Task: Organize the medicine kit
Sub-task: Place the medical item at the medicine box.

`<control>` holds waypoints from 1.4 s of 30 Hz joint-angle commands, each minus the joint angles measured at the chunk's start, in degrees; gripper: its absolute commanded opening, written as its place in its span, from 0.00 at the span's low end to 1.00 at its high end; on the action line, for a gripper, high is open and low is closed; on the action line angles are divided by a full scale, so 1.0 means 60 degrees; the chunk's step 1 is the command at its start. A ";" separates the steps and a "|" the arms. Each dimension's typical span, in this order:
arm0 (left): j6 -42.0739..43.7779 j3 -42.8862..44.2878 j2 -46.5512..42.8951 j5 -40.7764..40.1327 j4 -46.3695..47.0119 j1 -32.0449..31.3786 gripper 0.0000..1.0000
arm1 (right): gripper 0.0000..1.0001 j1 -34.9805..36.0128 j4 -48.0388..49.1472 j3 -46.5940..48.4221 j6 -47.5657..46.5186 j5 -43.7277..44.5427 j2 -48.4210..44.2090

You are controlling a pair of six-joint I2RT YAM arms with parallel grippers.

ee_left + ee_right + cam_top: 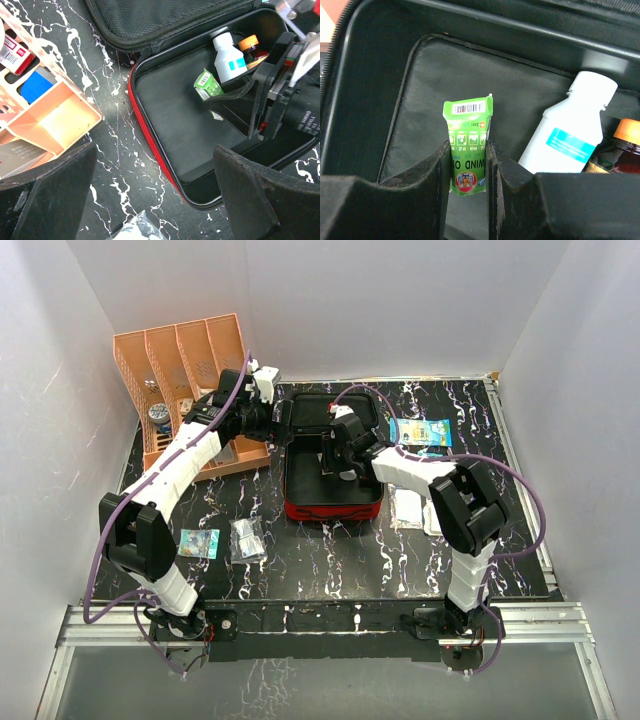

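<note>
Green packet (467,120), pinched in the right gripper (467,152), is best lowered flat into the medicine kit (470,70) beside the white bottle (572,132) before release.

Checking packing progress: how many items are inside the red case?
3: green packet in the right pincer, white bottle beside it, orange-capped bottle next to that. Others may be hidden.

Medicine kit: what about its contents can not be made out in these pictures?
- Green sachet, right wrist view: print partly hidden by the right pincer.
- Orange-capped bottle, right wrist view: cut off by the edge.
- Kit interior, top view: partly covered by the right arm.
</note>
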 commanded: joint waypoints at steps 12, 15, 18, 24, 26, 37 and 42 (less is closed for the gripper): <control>-0.0017 0.0428 -0.0072 0.0022 -0.0179 0.0091 0.99 | 0.21 0.0013 0.0481 0.0253 0.0512 0.1279 0.0412; -0.0017 0.0433 -0.0082 0.0029 -0.0209 0.0111 0.99 | 0.23 0.0024 0.0348 0.0219 0.0556 0.1674 0.0441; -0.0015 0.0419 -0.0087 0.0030 -0.0207 0.0107 0.99 | 0.27 0.0024 0.0233 0.0243 0.0600 0.2035 0.0461; -0.0012 0.0407 -0.0098 0.0085 -0.0222 0.0142 0.99 | 0.38 0.0024 0.0084 0.0277 0.0639 0.2247 0.0461; 0.0005 0.0397 -0.0102 0.0101 -0.0234 0.0140 0.99 | 0.41 0.0023 0.0109 0.0282 0.0600 0.2230 0.0400; 0.0102 0.0343 -0.0268 -0.0170 -0.0487 0.0207 0.99 | 0.44 0.0028 -0.0046 0.0426 0.0203 0.2429 -0.0224; -0.0126 -0.0285 -0.0956 -0.0635 -0.0970 0.0305 0.99 | 0.45 0.0030 -0.0292 0.0525 -0.0089 0.2801 -0.0878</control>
